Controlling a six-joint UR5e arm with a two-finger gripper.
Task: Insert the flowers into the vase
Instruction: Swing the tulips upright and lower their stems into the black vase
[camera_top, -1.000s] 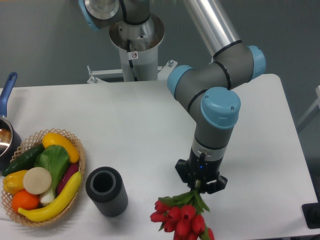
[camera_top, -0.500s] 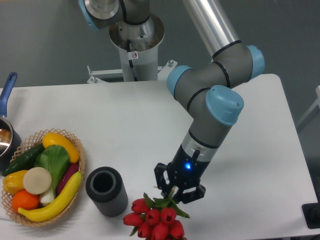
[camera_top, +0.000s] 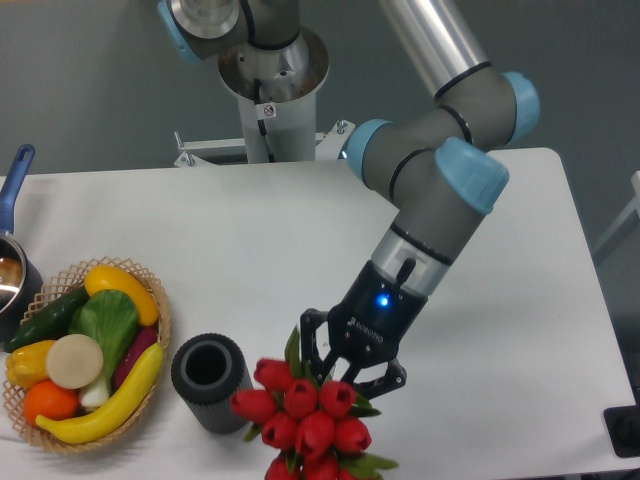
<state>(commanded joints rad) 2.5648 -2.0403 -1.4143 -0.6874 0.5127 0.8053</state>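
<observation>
My gripper (camera_top: 345, 372) is shut on the green stems of the flowers (camera_top: 303, 420), a bunch of red tulip buds that hangs toward the camera near the table's front edge. The buds hide the fingertips and most of the stems. The vase (camera_top: 211, 382), a dark grey ribbed cylinder with its round mouth open and nothing in it, stands upright just left of the bunch. The leftmost bud is well above the vase and only overlaps its right wall in the view. The gripper is to the right of the vase, tilted down and to the left.
A wicker basket (camera_top: 160, 305) holding toy fruit and vegetables sits at the front left, close to the vase. A blue-handled pot (camera_top: 12, 262) is at the left edge. The arm's base post (camera_top: 272, 100) stands behind the table.
The gripper has swung left and tilted, carrying the flowers from the front right toward the vase. The bunch now sits higher and, in the view, right beside the vase.
</observation>
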